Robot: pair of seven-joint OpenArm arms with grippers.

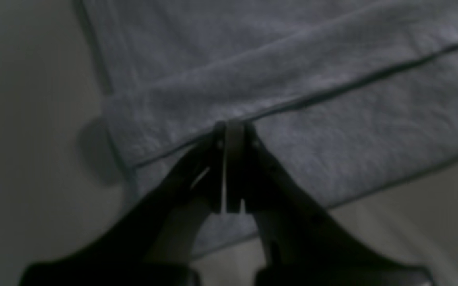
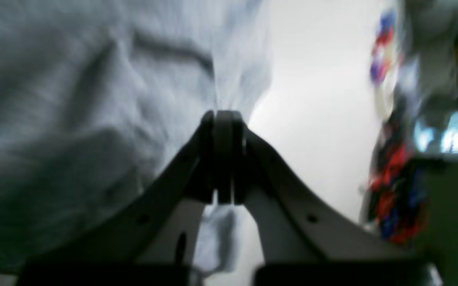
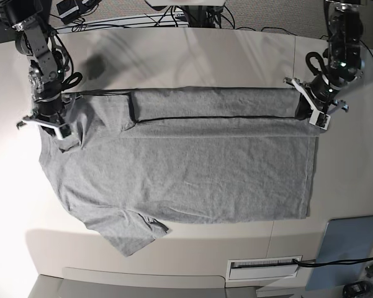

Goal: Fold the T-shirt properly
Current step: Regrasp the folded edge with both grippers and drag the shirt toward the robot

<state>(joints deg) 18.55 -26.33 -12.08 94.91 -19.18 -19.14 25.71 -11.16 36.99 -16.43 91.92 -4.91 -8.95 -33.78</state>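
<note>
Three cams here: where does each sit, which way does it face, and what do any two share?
Base: overhead, facing down on the table and the spread T-shirt; both arms show, left gripper, right gripper.
Left wrist: on the left arm, looking along its fingers, shut on the folded shirt edge.
Right wrist: on the right arm, blurred, fingers shut on bunched cloth.
Shared: all three show the grey T-shirt; each wrist view's gripper also appears in base.
</note>
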